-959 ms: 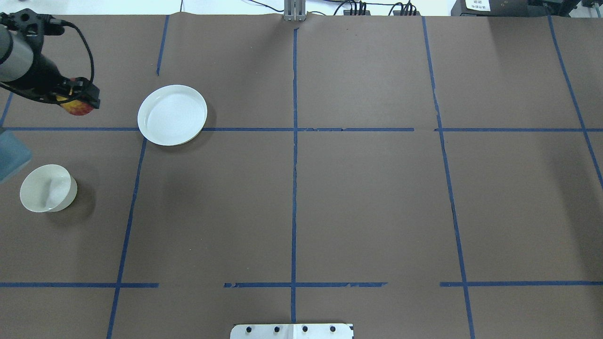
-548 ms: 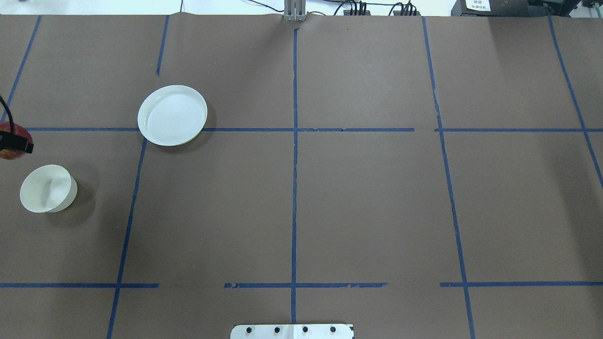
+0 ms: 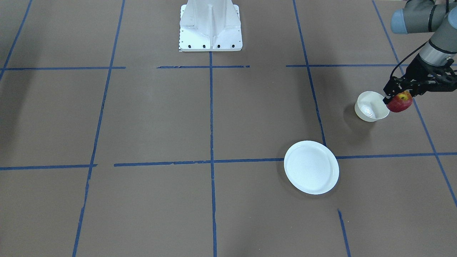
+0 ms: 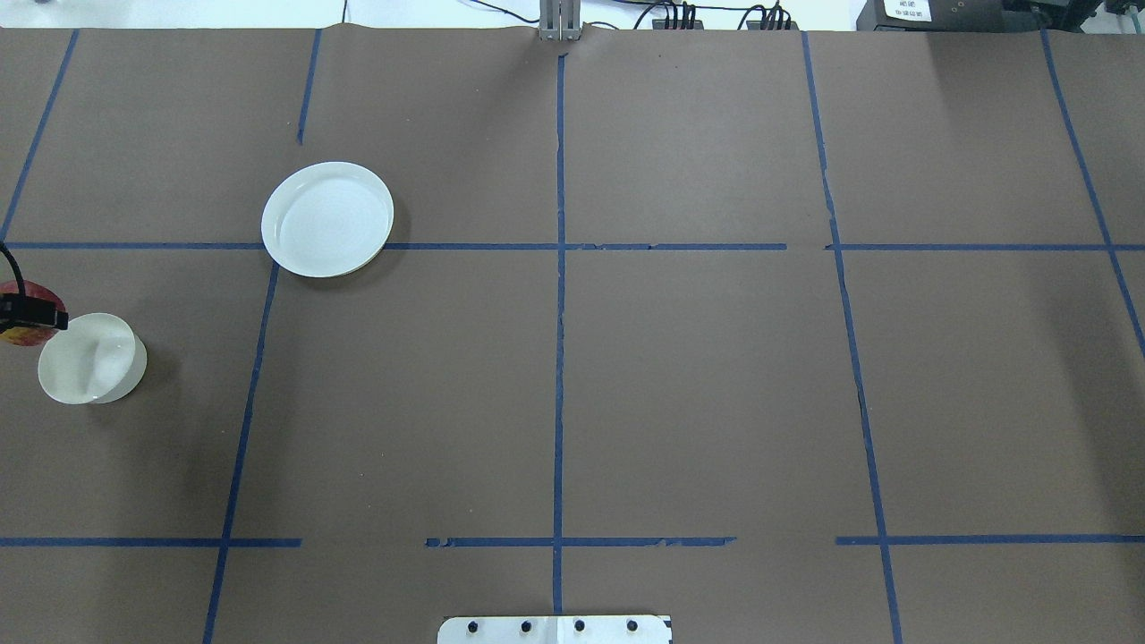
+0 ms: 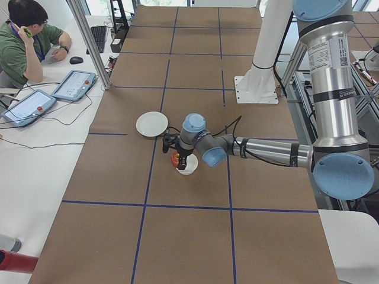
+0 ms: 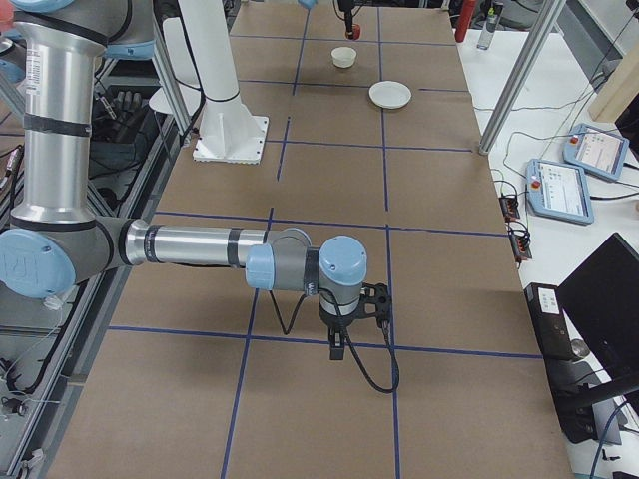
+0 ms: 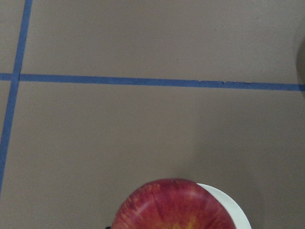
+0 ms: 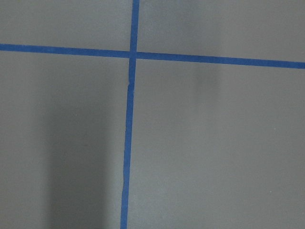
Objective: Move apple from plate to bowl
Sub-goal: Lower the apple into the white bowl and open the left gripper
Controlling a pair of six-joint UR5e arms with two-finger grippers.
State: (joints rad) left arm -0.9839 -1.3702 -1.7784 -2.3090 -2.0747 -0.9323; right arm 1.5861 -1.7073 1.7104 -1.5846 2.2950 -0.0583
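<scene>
My left gripper (image 3: pixel 397 97) is shut on the small red apple (image 3: pixel 400 102) and holds it in the air just beside the cream bowl (image 3: pixel 365 110), over its outer edge. In the overhead view the apple (image 4: pixel 21 331) is at the left border, touching the image of the bowl (image 4: pixel 94 358). The left wrist view shows the apple (image 7: pixel 169 206) with the bowl's rim (image 7: pixel 231 207) beneath it. The bowl is empty. The white plate (image 3: pixel 311 167) is empty, and it also shows in the overhead view (image 4: pixel 327 218). My right gripper (image 6: pixel 344 337) hangs over bare table far away; it is open.
The robot's white base pedestal (image 3: pixel 210 25) stands at mid-table on the robot's side. Blue tape lines grid the brown table cover. An operator (image 5: pixel 23 41) sits at a side desk with teach pendants (image 5: pixel 74 84).
My left gripper has carried the apple from beside the plate towards the robot, down the table's left side, to the bowl's edge. Plate and bowl have not moved.
</scene>
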